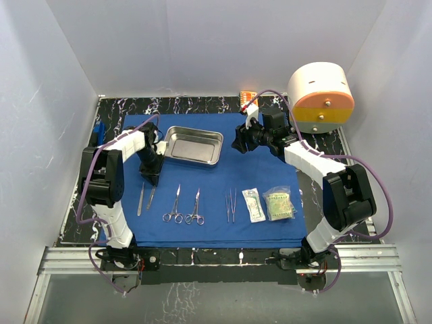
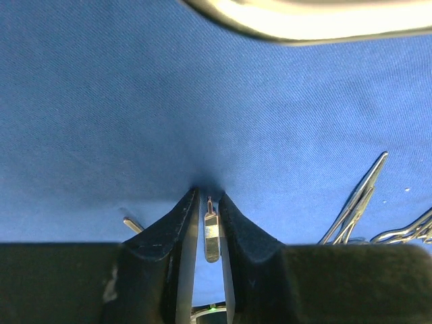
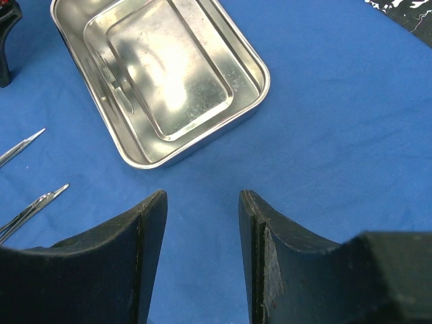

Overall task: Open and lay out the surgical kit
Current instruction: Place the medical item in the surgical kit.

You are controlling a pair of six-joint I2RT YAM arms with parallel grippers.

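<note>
The royal-blue drape lies spread flat on the table. The steel tray stands at its back left. In a row in front lie two slim metal handles, two ring-handled forceps, tweezers and two sealed packets. My left gripper points down onto the cloth. In the left wrist view its jaws stand a little apart astride one slim handle, without clamping it. My right gripper hovers open and empty over bare cloth, right of the tray.
A big cream-and-orange cylinder stands at the back right. A small orange box sits behind the drape. The black marbled tabletop shows round the cloth, with white walls on three sides. Forceps tips lie right of my left fingers.
</note>
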